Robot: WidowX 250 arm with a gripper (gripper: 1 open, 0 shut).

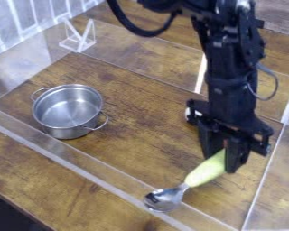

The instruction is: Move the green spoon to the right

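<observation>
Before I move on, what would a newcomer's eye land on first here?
The big black arm filling the right side, its hand gripping the green spoon with the shiny bowl toward the lower left. Next, the steel pot on the wooden table at left.

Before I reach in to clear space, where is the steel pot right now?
In the camera view, the steel pot sits on the left side of the wooden table, left of the green spoon.
</observation>
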